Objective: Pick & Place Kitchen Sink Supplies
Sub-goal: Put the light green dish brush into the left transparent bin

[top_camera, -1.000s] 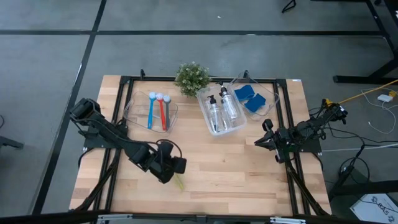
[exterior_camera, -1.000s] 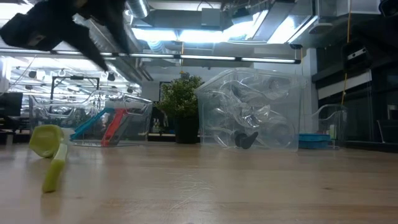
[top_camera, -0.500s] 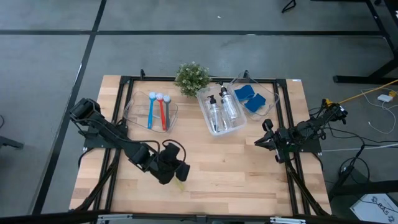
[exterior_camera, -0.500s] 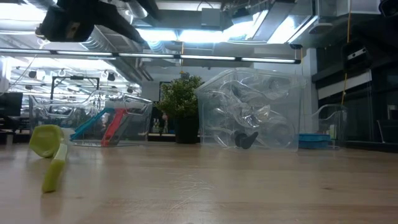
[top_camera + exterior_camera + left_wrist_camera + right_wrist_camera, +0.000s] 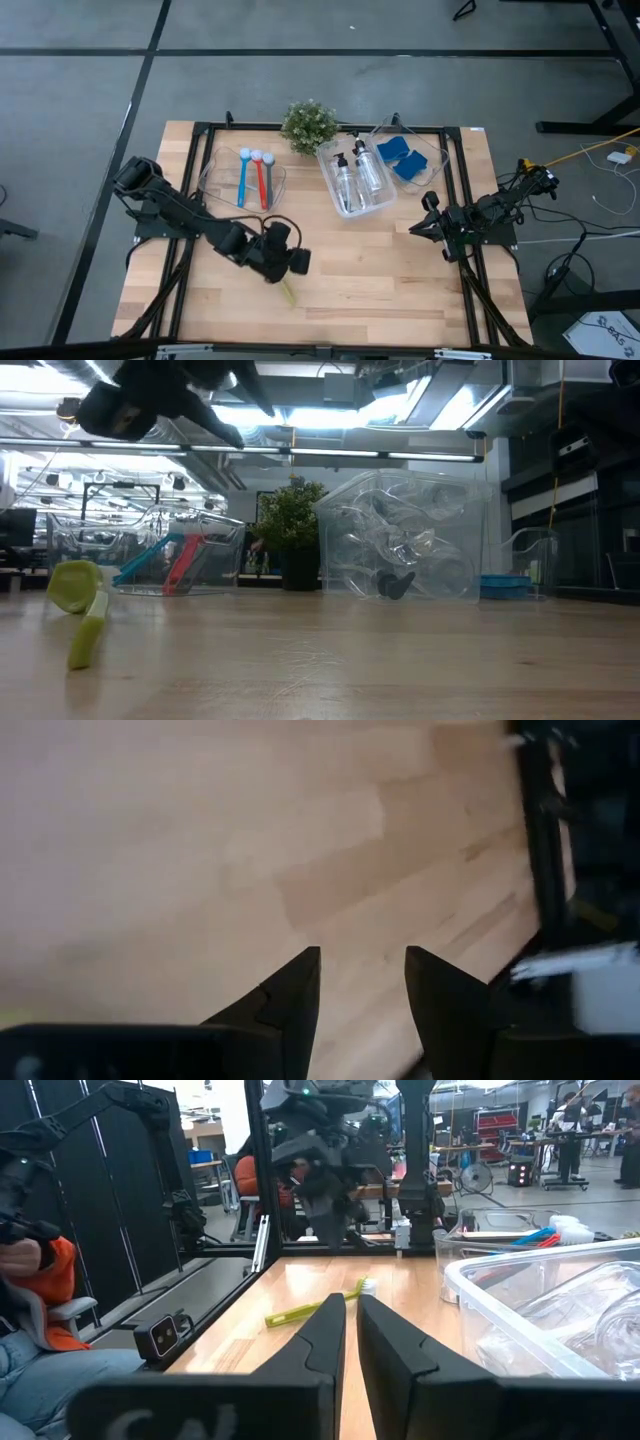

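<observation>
A yellow-green dish brush (image 5: 287, 292) lies flat on the bare wood near the table's near edge; in the low view the brush's handle points toward the camera with the head farther away. My left gripper (image 5: 296, 262) hovers open just above and beyond it, over bare table (image 5: 362, 982), touching nothing. Blue and red brushes (image 5: 252, 178) lie in the left clear bin. Pump bottles (image 5: 356, 172) lie in the middle bin, blue sponges (image 5: 403, 158) in the right one. My right gripper (image 5: 352, 1330) is shut and waits at the table's right edge (image 5: 440, 226).
A small potted plant (image 5: 308, 125) stands at the far edge between the bins. Three clear bins (image 5: 352, 205) line the far half of the table. Bare wood stretches across the near half (image 5: 380, 280). A person in orange (image 5: 30, 1280) sits beyond the table's left side.
My left gripper has moved a little toward the table's right and far side, staying above the table. The yellow-green brush has kept its place.
</observation>
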{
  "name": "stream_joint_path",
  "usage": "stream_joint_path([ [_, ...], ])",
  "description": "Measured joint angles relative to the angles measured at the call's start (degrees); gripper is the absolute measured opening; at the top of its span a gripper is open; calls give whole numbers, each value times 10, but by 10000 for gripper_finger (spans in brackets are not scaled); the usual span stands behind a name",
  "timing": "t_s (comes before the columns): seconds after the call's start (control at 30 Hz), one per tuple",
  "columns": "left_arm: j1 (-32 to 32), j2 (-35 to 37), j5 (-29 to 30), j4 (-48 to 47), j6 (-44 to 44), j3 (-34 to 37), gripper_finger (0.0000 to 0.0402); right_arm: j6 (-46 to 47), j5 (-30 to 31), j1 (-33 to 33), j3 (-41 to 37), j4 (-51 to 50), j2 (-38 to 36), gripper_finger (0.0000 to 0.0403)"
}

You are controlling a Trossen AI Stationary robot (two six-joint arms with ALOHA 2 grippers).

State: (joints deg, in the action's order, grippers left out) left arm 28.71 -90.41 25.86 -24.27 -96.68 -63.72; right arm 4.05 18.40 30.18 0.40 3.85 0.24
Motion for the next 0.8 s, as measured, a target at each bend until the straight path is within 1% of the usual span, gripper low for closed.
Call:
stream_joint_path([
  [0.1,-20,-5,-70,0,-138,0,141,0,0,0,0,0,0,32],
  [0.17,-32,-7,-121,-9,-194,0,141,0,0,0,0,0,0,32],
  [0.23,-46,-7,-158,-7,-206,0,141,0,0,0,0,0,0,32],
  [0.33,-61,-8,-189,-8,-208,0,141,0,0,0,0,0,0,32],
  [0.47,-71,-15,-231,-10,-240,-15,141,0,0,0,0,0,0,32],
  [0.63,-71,-33,-242,-39,-270,-43,141,0,0,0,0,0,0,32],
  [0.8,-74,-46,-262,-54,-297,-49,141,0,0,0,0,0,0,32],
])
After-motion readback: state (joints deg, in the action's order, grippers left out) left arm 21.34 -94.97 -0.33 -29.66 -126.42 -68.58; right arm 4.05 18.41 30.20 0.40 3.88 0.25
